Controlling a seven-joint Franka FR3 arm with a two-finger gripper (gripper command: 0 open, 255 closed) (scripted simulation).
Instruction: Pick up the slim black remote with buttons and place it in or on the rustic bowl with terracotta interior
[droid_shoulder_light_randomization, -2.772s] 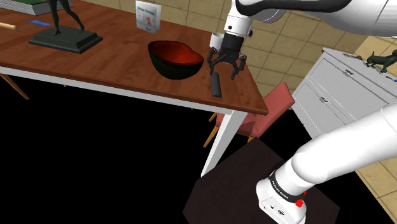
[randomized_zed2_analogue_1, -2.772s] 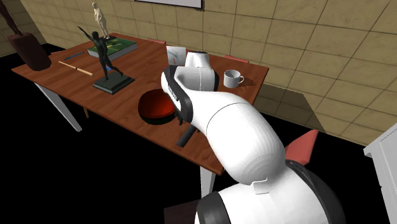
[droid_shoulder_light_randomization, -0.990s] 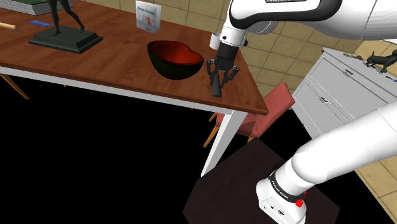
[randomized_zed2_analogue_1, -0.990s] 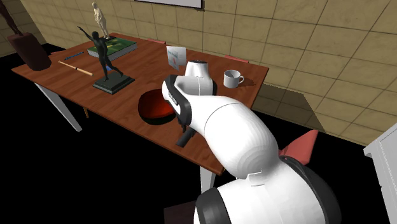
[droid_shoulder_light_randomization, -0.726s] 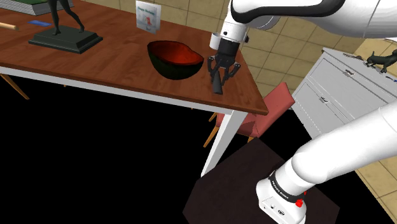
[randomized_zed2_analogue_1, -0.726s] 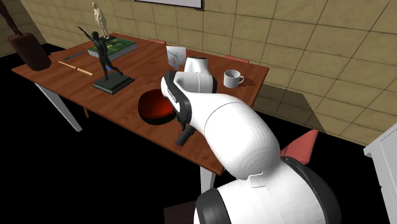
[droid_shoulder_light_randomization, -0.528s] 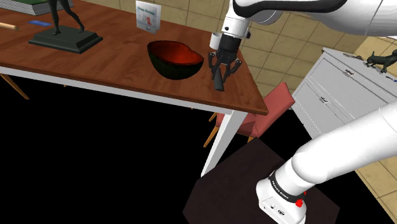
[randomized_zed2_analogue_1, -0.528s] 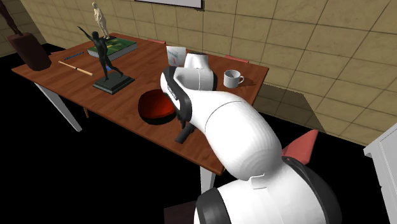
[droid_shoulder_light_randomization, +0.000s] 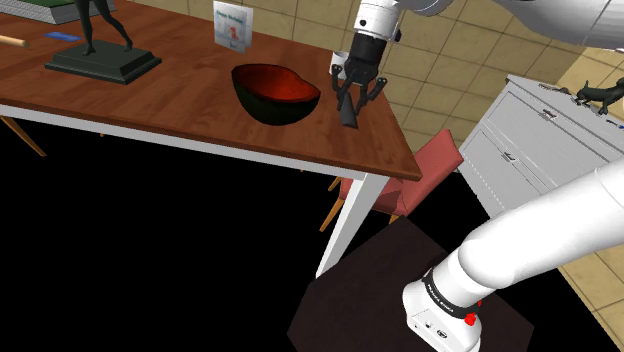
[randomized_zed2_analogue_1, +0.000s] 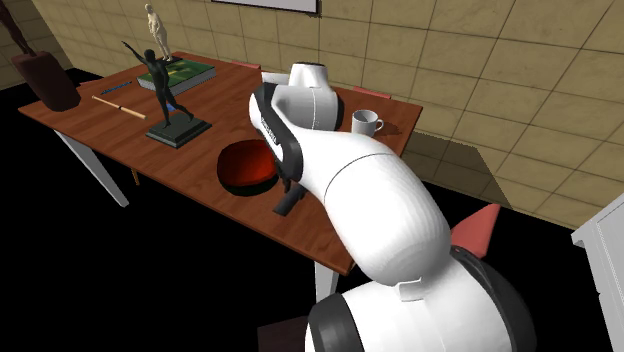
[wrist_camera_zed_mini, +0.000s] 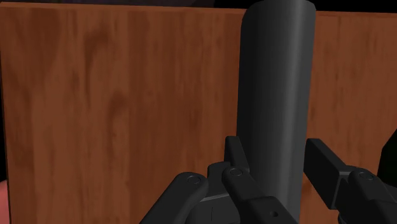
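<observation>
Slim dark remote (droid_shoulder_light_randomization: 347, 113), clasped in the jaws, hangs beside the red-lined bowl (droid_shoulder_light_randomization: 277, 93).

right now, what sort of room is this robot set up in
Probably a dining or living room in a house, as a simulator render: a long wooden table carrying a white mug and a dark statuette, with a red chair drawn up at its end.

The arm (randomized_zed2_analogue_1: 345, 175) hides the remote's (randomized_zed2_analogue_1: 287, 204) top (bowl's (randomized_zed2_analogue_1: 240, 165) edge too).
</observation>
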